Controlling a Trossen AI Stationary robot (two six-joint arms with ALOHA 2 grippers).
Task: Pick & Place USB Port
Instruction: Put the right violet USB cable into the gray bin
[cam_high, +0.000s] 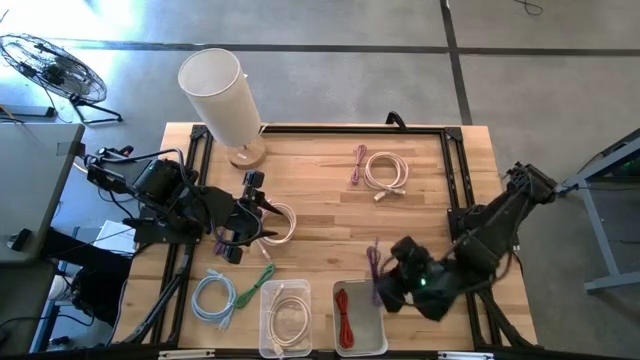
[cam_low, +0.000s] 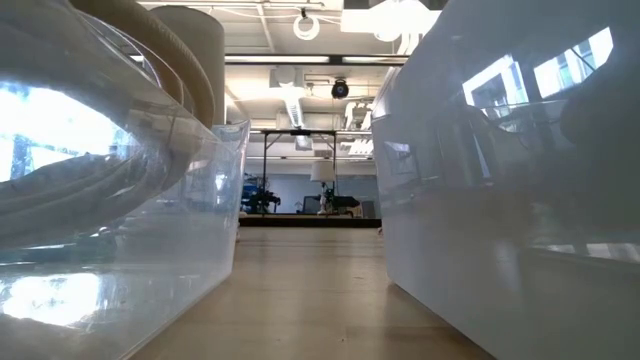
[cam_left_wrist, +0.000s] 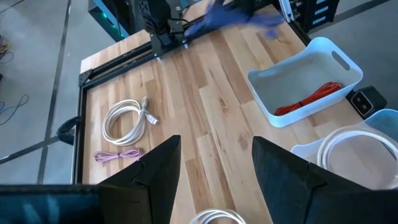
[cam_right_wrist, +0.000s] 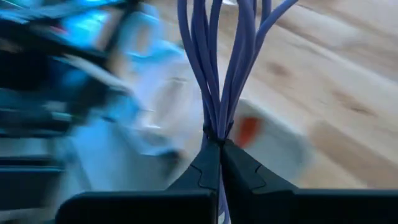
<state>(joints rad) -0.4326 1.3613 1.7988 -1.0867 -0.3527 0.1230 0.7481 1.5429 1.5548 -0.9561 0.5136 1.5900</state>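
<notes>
A purple cable (cam_high: 373, 262) is in my right gripper (cam_high: 383, 283), which is shut on it beside the white bin (cam_high: 372, 340) that holds a red cable (cam_high: 345, 315). In the right wrist view the purple strands (cam_right_wrist: 217, 62) fan out beyond the shut fingers (cam_right_wrist: 214, 140). My left gripper (cam_high: 245, 215) hovers open at the table's left over a white coiled cable (cam_high: 280, 225), whose loop (cam_left_wrist: 217, 216) shows between the open fingers (cam_left_wrist: 214, 168). A second bin (cam_high: 270, 345) holds a white cable (cam_high: 290, 320). My right gripper pinches the purple cable's gathered strands (cam_right_wrist: 216, 127) between its two fingertips, several strands bunched together. The strands spread out in loops beyond the fingers. Whether any part of the cable rests on the table I cannot tell.
A tall white cylinder lamp (cam_high: 222, 100) stands at the far left. A white coil (cam_high: 385, 172) and a pink cable (cam_high: 358, 165) lie at the far middle. A pale blue coil (cam_high: 213, 298) and a green cable (cam_high: 255, 283) lie near left. A black frame (cam_high: 450, 160) borders the table.
</notes>
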